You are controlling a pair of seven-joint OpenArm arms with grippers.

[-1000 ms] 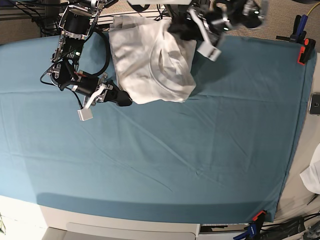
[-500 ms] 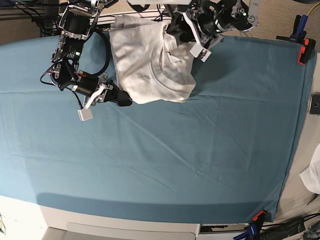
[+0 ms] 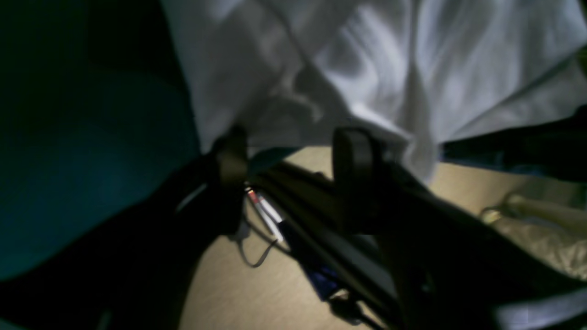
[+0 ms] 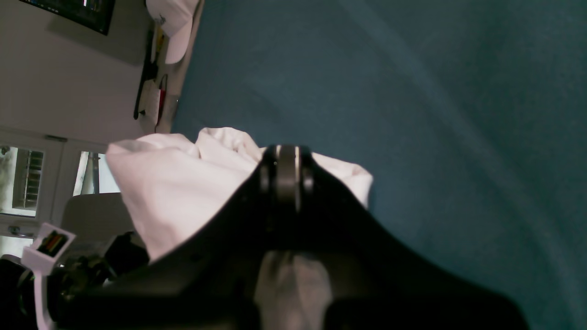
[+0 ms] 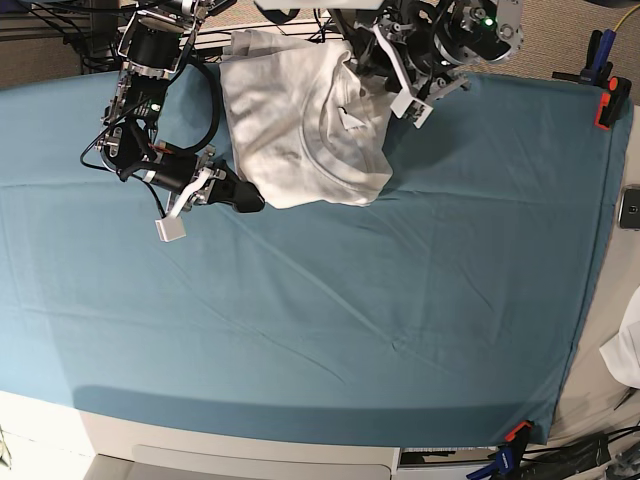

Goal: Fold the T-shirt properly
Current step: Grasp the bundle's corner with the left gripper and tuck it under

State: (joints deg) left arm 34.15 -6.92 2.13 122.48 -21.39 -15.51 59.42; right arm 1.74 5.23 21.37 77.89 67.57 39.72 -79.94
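The white T-shirt (image 5: 300,130) lies bunched and partly folded at the far side of the teal sheet (image 5: 350,320). My right gripper (image 5: 248,198) sits at the shirt's near left corner. In the right wrist view that gripper (image 4: 286,167) is shut on a fold of the T-shirt (image 4: 174,183). My left gripper (image 5: 360,62) hovers over the shirt's far right edge. Seen from the left wrist, it (image 3: 293,156) stands open, its fingertips (image 3: 353,151) just at the hem of the T-shirt (image 3: 367,68).
Orange and blue clamps (image 5: 605,95) pin the sheet at the far right corner, and another clamp (image 5: 515,432) at the near right corner. A phone (image 5: 630,207) and a small white cloth (image 5: 628,345) lie off the sheet's right edge. Cables crowd the far edge.
My left arm has shifted only slightly over the shirt's far right side, and the cloth there is about as bunched as before. The right arm has not moved.
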